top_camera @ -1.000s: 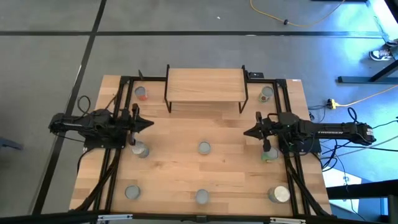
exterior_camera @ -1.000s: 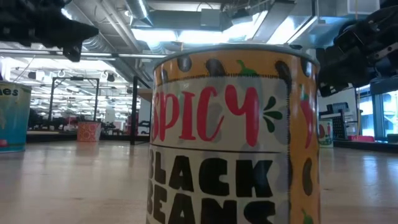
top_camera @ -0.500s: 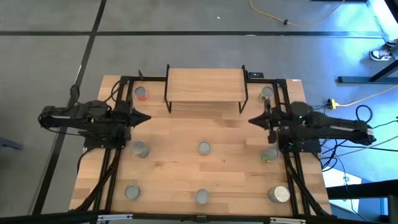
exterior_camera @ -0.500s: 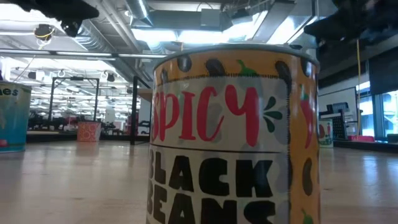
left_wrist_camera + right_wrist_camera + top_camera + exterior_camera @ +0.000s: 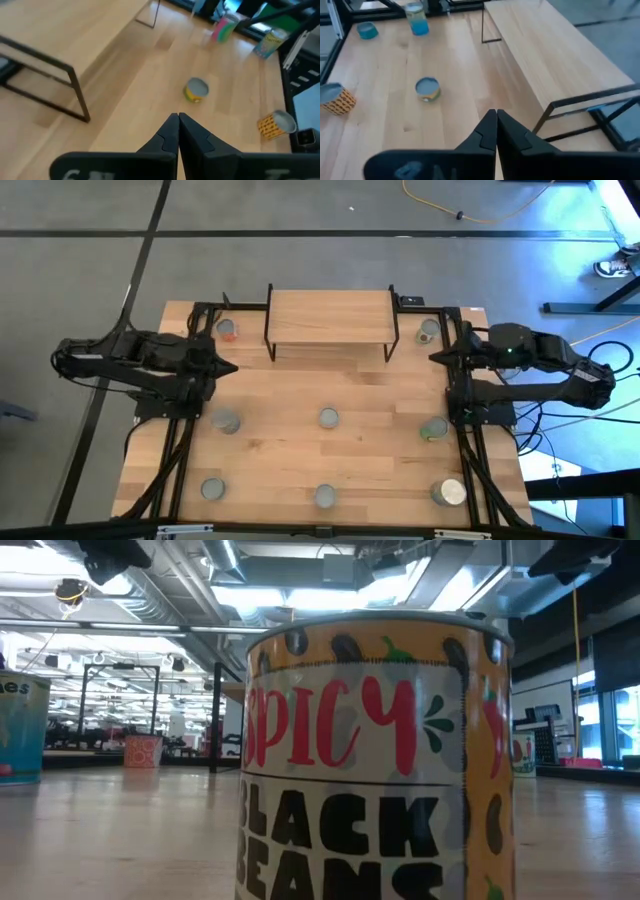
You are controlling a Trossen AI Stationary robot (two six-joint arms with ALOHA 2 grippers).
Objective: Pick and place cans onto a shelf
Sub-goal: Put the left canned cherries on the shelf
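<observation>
A: Start big. Where does the shelf (image 5: 330,317) sit on the table (image 5: 370,430)?

B: At the far edge, in the middle, its plank top bare. All eight cans stand upright on the table, none on the shelf yet.

A: And the arms?

B: One on each side. The left gripper (image 5: 226,367) hangs at the left, level with the shelf's near left leg, fingers pressed together and holding nothing. The right gripper (image 5: 437,357) mirrors it by the near right leg, also pinched shut and empty.

A: Which can lies closest to each?

B: For the left, the red-orange can (image 5: 227,330) in the far left corner, just beyond the gripper; another can (image 5: 226,420) sits on its near side, a little farther off. For the right, the green-topped can (image 5: 428,331) in the far right corner, just beyond its tip, with a green can (image 5: 434,428) towards the near edge.

A: The centre one?

B: The yellow can (image 5: 328,417) stands between the arms, about equally far from both. I'd judge neither arm favoured there.

A: So what does the next move turn on?

B: Probably each gripper must spread first, then reach towards the far corner for its nearest can; the long axis is vertical, so a grasp from the side or from above would suit.
</observation>
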